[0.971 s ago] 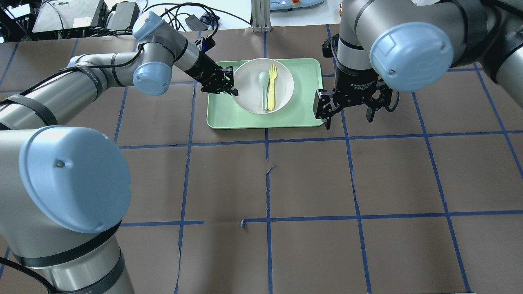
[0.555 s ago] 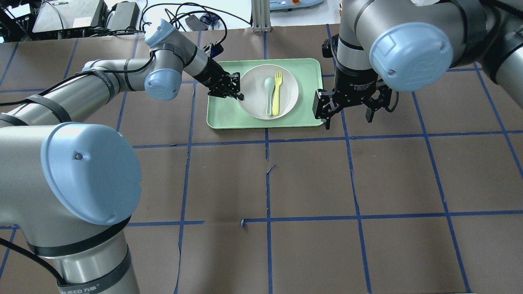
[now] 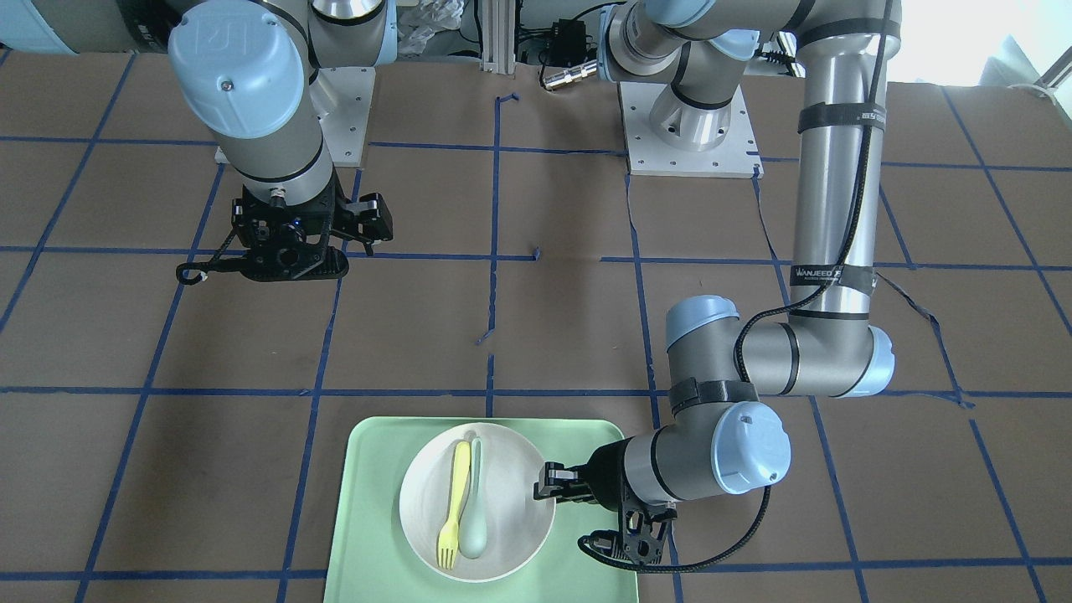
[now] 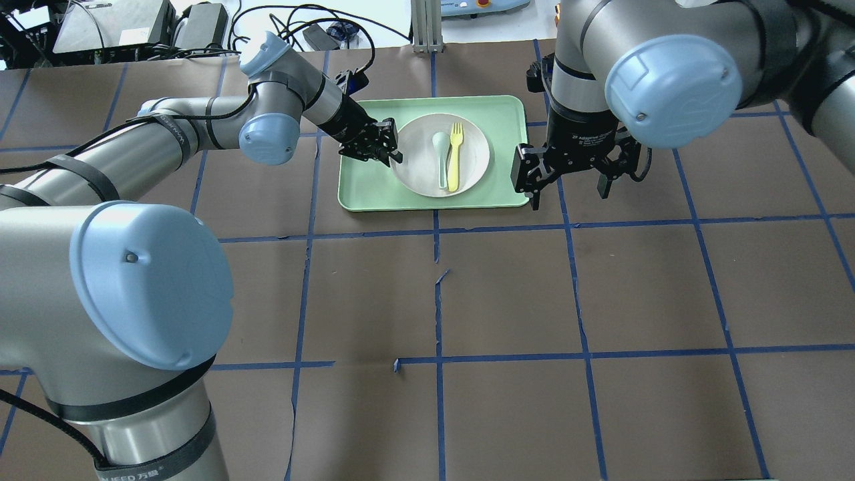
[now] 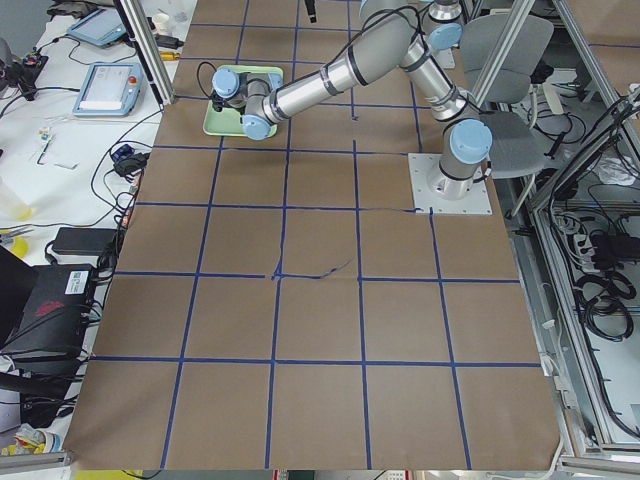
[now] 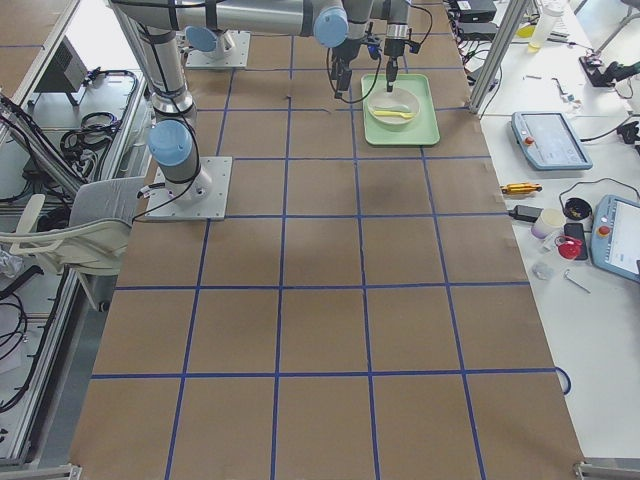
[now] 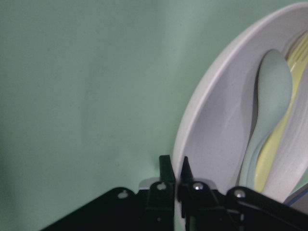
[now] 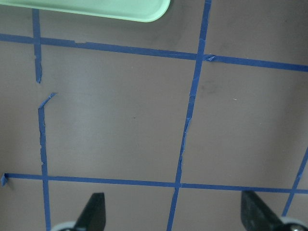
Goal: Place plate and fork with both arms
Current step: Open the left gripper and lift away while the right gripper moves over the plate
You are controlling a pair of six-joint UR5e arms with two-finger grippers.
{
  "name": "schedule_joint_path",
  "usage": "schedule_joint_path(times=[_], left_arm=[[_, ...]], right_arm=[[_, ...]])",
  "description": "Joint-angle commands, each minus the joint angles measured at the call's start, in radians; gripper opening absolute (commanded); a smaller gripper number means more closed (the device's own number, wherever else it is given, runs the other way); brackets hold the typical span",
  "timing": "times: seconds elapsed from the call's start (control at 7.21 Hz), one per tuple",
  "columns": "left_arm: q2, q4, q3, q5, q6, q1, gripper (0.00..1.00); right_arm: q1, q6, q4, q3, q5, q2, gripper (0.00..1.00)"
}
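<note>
While the left gripper (image 4: 393, 152) lets go of the plate (image 4: 475, 157) at its 9 o'clock rim, it sits on the tray (image 4: 364, 190), the fork (image 4: 455, 157) inside. The right gripper (image 4: 566, 190) hangs wide open and empty at 3 o'clock, so placing the fork looks done.

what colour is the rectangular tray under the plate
The tray is mint green; overhead exterior view shows it best.
</note>
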Motion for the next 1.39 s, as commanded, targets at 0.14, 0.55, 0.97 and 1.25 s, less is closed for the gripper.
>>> schedule_joint_path(times=[0.14,0.55,0.97,1.25], left_arm=[[0.075,0.046,-0.005,0.192,-0.001,-0.005,1.00],[0.301,-0.385,-0.036,0.588,0.004,-0.004,1.00],[0.510,-0.733,-0.039,0.670,0.007,0.039,1.00],[0.552,-0.766,-0.065,0.675,0.047,0.063,1.00]], right_arm=[[0.000,0.005,-0.080,-0.006,0.003,0.005,1.00],[0.000,0.031,-0.189,-0.009,0.044,0.046,1.00],[0.011,0.115,-0.362,-0.008,0.075,0.125,1.00],[0.017,0.160,-0.499,-0.009,0.074,0.201,0.92]])
